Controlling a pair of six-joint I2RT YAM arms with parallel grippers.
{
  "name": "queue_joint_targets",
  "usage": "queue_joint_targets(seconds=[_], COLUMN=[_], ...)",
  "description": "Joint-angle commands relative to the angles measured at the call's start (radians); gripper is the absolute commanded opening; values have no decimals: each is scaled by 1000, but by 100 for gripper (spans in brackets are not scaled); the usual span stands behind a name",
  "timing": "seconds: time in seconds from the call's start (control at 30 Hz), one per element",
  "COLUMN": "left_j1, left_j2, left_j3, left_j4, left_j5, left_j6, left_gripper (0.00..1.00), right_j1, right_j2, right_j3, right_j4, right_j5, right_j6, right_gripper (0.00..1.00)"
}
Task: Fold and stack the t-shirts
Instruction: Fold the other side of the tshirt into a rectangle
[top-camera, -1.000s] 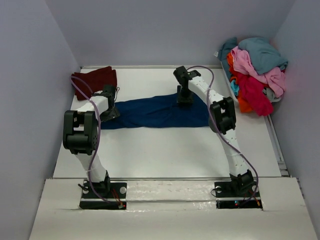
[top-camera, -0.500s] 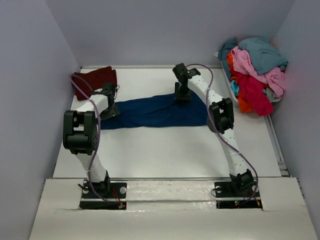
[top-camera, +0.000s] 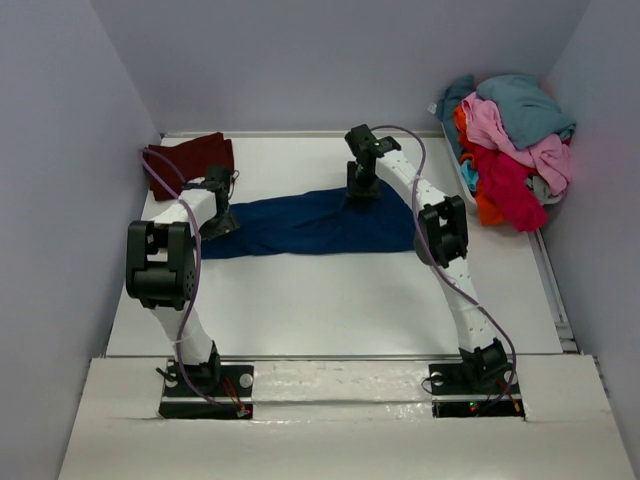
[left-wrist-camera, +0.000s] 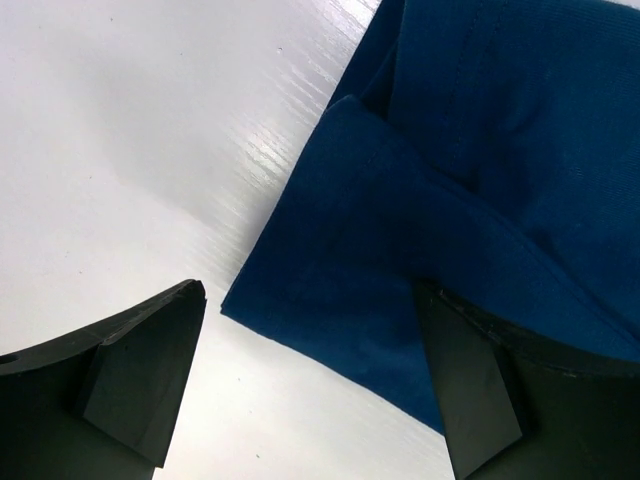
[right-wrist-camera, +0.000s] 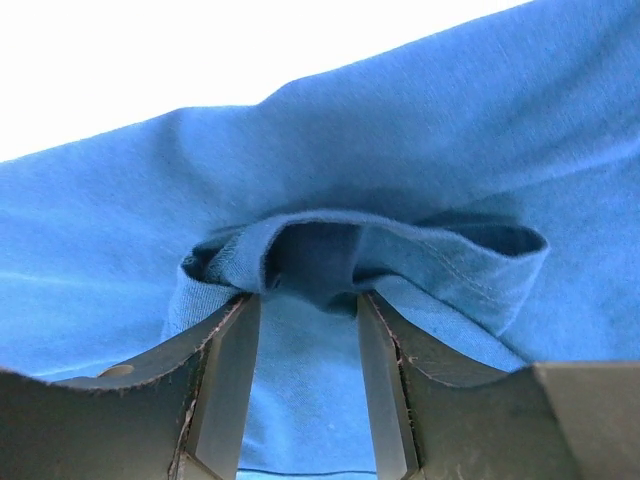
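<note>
Where the shirt is: navy blue cloth t-shirt (top-camera: 310, 225) spread out across the white table (top-camera: 330, 300)
Left gripper (left-wrist-camera: 308, 300): jaws wide, hovering over its corner
Right gripper (right-wrist-camera: 305, 300): partway apart, fold bunched at the tips, can't tell if it's pinched

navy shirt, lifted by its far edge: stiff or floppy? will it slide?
Likely floppy: the navy shirt lies in soft folds, and a loose ridge bunches at the tips of the right gripper. Lifted by one edge it would probably drape and trail, not hold shape. It looks thin and light, so it may slide easily on the glossy table.
</note>
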Motion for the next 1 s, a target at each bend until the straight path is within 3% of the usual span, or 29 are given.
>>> queue_joint_targets(seconds=[0.0, 0.67, 0.8, 0.97], left_j1=[-4, -4, -4, -4], left_j2=[-44, -30, -29, -24], left_j3=[-1, 28, 32, 17], left_j4=[-19, -25, -25, -12], left_j5=[-25, -20, -22, -8], left_j6=[-2, 1, 6, 0], left_gripper=[99, 99, 99, 99], right_j1=[4, 53, 53, 53], right_j2=[-69, -138, -130, -236], right_j3=[21, 47, 49, -167], right_j4=[78, 222, 92, 113], right_j5=[-38, -155, 73, 201], right_j6=[-24, -154, -99, -48], right_gripper=[50, 55, 54, 47])
